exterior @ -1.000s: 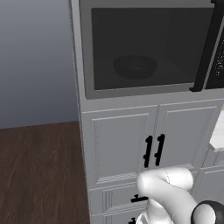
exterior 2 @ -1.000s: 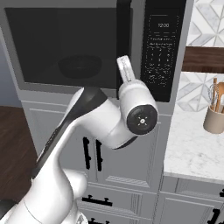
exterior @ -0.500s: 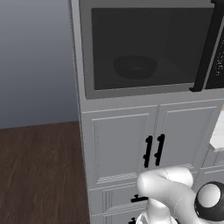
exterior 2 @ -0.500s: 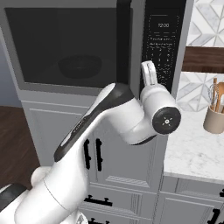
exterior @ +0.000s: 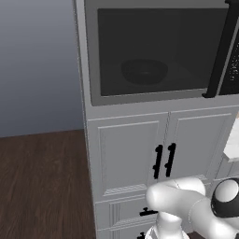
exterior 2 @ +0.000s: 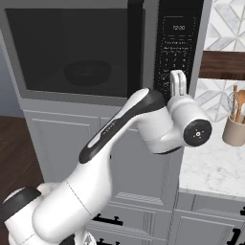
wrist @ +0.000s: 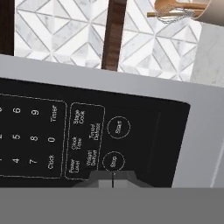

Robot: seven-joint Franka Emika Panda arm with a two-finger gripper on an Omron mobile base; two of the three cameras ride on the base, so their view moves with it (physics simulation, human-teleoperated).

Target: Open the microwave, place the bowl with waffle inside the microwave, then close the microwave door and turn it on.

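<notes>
The microwave [exterior: 91, 100] is built in above grey cabinets, and the microwave door [exterior 2: 43, 48] is closed, its black bar handle [exterior 2: 135, 48] upright. Through the tinted glass the bowl [exterior: 144, 71] sits dim grey on the turntable, also showing as the bowl [exterior 2: 87, 72]; I cannot make out a waffle in it. My gripper [exterior 2: 177, 74] is shut, holds nothing and points up at the lower part of the black control panel [exterior 2: 178, 48]. In the hand view the gripper [wrist: 113, 178] sits just below the Stop button [wrist: 113, 161], with the Start button [wrist: 118, 127] above it.
Grey cabinet doors with black handles [exterior: 163, 161] stand below the microwave. To the right, a marble counter [exterior 2: 210, 167] carries a beige utensil holder [exterior 2: 234, 131] before a tiled backsplash [wrist: 65, 30]. Dark wood floor [exterior: 42, 186] lies to the left.
My hand has swung to the right, from in front of the door handle to the control panel. The door and bowl have not moved.
</notes>
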